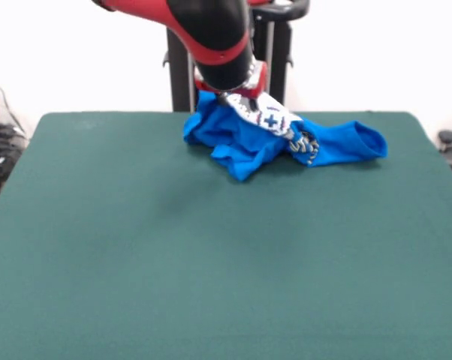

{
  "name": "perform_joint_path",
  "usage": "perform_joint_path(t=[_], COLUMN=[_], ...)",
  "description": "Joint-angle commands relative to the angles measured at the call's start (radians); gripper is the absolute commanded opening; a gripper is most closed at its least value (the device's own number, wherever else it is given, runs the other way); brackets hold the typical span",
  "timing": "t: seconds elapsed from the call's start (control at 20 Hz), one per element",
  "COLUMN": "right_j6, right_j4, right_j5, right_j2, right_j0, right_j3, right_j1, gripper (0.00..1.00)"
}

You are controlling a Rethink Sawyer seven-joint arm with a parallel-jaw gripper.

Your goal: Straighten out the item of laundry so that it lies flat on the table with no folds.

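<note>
My claw sits at the end of my red and black arm, which slants down from the upper left. It is well above the desk, at the raised top of the bright blue soft cotton T-shirt, and cloth and arm together hide the tips, so I cannot tell whether they are apart, together or clamped on fabric.

The T-shirt lies crumpled in a heap right under and around my claw. Its highest point meets the claw; from there a white patch with a pixel-like pattern slopes down to the right. Just below that patch a twisted fold shows a bit of outlined lettering. One blue part stretches out to the right and ends in a rounded, rolled edge; another bunch of folds hangs toward the front in a blunt point. The left part is a wrinkled lump.

The heap rests on the large rectangular desk covered in plain dark green felt-like cloth, close to its far edge and a little right of the middle.

Behind the desk stands a black upright post against a white wall.
</note>
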Motion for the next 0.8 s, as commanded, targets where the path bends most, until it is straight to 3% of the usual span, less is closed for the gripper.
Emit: perform_joint_path(t=[0.05, 0.2, 0.45, 0.8], right_j6=[0.232, 0.293, 0.274, 0.245], right_j4=[0.051, 0.144, 0.213, 0.244], right_j5=[-0.245, -0.243, -0.256, -0.072], right_j2=[0.079, 0.107, 0.139, 0.151], right_j0=[0.021, 0.013, 0.002, 0.009], right_j3=[0.071, 0.147, 0.216, 0.275], right_j1=[0.134, 0.162, 0.169, 0.09], gripper=[1.0, 1.0, 1.0, 1.0])
